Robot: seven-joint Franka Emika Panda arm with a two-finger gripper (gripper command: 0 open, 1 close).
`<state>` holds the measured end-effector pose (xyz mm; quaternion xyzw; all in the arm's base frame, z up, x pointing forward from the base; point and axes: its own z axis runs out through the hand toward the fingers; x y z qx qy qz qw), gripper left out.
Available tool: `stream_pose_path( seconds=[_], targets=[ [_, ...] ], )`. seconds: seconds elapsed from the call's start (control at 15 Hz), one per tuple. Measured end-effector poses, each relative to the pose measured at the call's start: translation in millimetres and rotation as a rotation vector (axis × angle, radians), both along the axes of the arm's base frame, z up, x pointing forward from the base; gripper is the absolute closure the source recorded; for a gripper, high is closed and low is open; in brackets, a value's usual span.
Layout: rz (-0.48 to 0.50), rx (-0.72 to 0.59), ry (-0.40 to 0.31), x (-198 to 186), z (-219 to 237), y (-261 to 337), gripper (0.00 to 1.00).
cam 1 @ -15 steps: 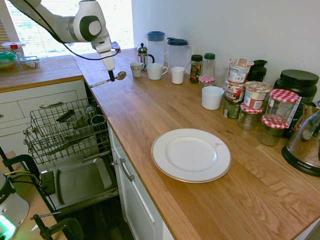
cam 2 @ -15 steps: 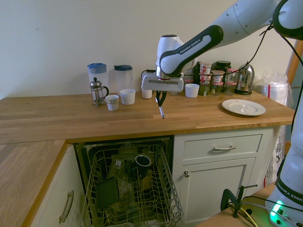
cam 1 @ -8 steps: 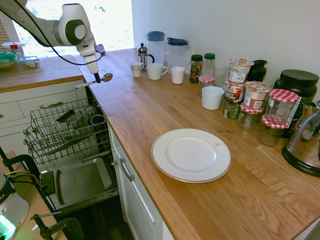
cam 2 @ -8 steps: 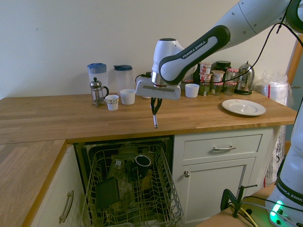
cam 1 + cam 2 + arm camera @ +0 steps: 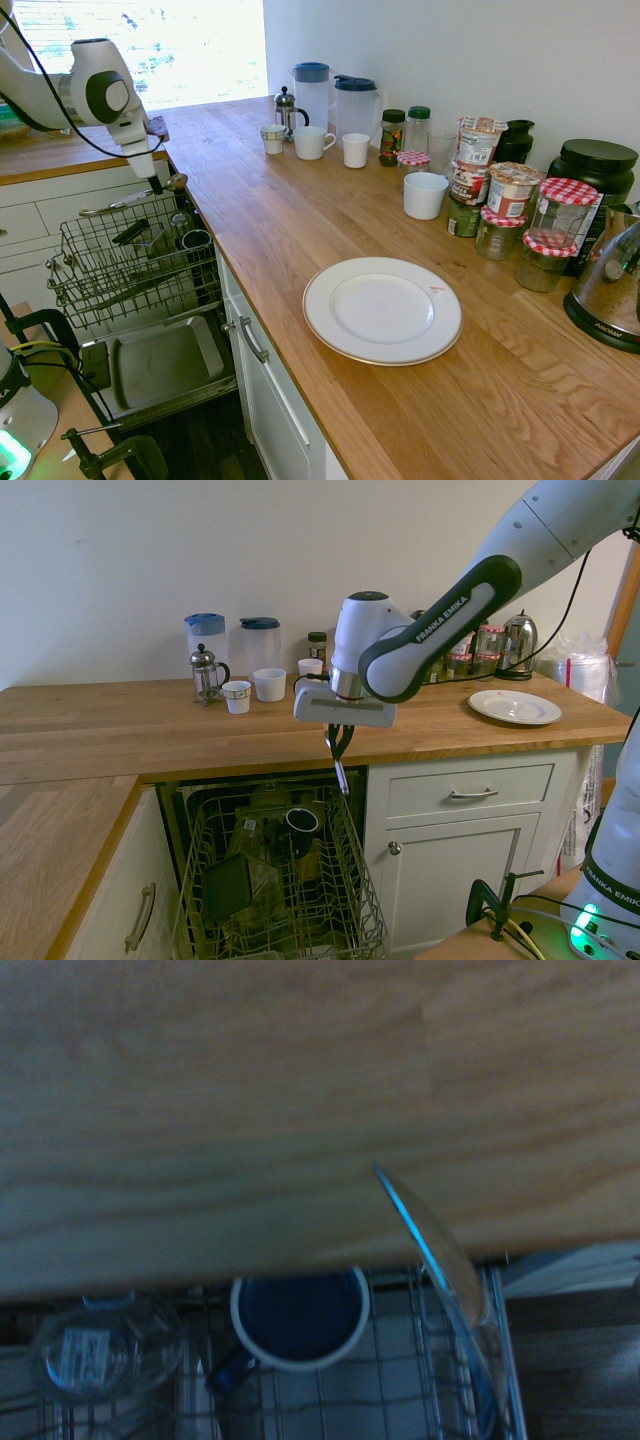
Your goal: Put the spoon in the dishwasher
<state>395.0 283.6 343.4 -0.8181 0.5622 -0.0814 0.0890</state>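
A white robot arm reaches over the front edge of a wooden kitchen counter [image 5: 330, 220], its gripper [image 5: 339, 742] hanging above the pulled-out rack of an open dishwasher [image 5: 280, 880]. The two fingers are pinched shut on the spoon [image 5: 340, 770], a slim silvery one that hangs in the air touching nothing else. In the second exterior view one end of it points down toward the rack's back right corner; in the first exterior view the spoon [image 5: 140, 196] lies nearly level, its small oval bowl beside the counter edge and its thin handle reaching out over the rack. The dishwasher [image 5: 130, 260] has a grey wire rack and, below it, a flat steel-lined door folded down. In the rack stand a dark mug [image 5: 301, 821] and a flat black item [image 5: 226, 888]. The wrist view is blurred, but it seems to show the mug [image 5: 298, 1317] from above and a clear round container [image 5: 105, 1355] with a label next to it. On the counter, well away from the arm, sit a white plate [image 5: 382, 310], two lidded jugs [image 5: 335, 105], a small French press [image 5: 287, 110], white cups [image 5: 313, 142] and a cluster of jars [image 5: 510, 210].
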Motion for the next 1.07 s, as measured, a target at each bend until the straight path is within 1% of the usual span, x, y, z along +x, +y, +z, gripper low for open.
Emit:
stream_pose_path(
  seconds=[0.27,0.47,0.73,1.07],
  targets=[
    [0.001,0.013,-0.005,-56,-23,41,1.0],
    [-0.008,0.016,0.003,-77,-56,49,1.0],
    [-0.005,0.018,0.051,-82,-116,49,1.0],
    [-0.023,0.015,0.094,-51,-175,47,1.0]
  ],
)
